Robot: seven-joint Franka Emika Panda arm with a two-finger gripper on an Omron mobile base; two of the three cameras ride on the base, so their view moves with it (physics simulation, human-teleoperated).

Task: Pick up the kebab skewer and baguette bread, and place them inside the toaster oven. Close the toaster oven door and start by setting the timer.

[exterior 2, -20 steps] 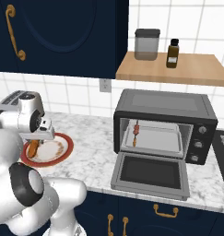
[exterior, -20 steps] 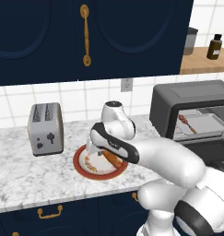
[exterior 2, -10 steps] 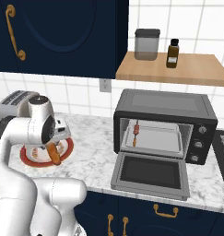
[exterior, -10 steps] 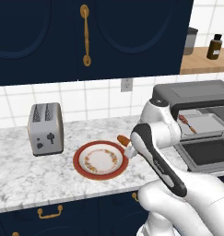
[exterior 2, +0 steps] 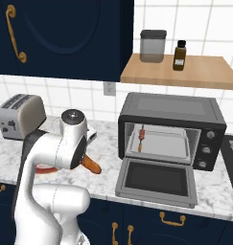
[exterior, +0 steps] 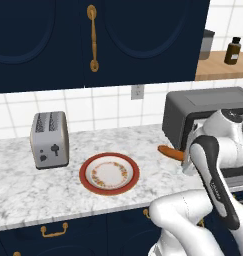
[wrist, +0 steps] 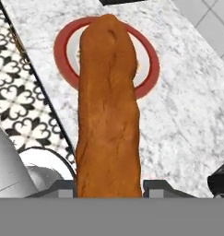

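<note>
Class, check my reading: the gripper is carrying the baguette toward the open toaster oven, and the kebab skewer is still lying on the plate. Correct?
One detail is wrong. The kebab skewer is not on the plate; the right base view shows it inside the toaster oven, whose toaster oven door hangs open. The rest stands: the gripper holds the baguette.

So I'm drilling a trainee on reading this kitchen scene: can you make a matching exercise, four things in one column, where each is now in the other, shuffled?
Things:
1. slim orange-brown baguette bread
2. thin metal kebab skewer with reddish-brown meat chunks
3. red-rimmed round plate
4. dark glass toaster oven door

Places or states:
A. dropped open, lying flat
B. bare on the marble counter
C. clamped in the end effector
D. inside the dark grey toaster oven

Pairs: 1-C, 2-D, 3-B, 4-A
</note>
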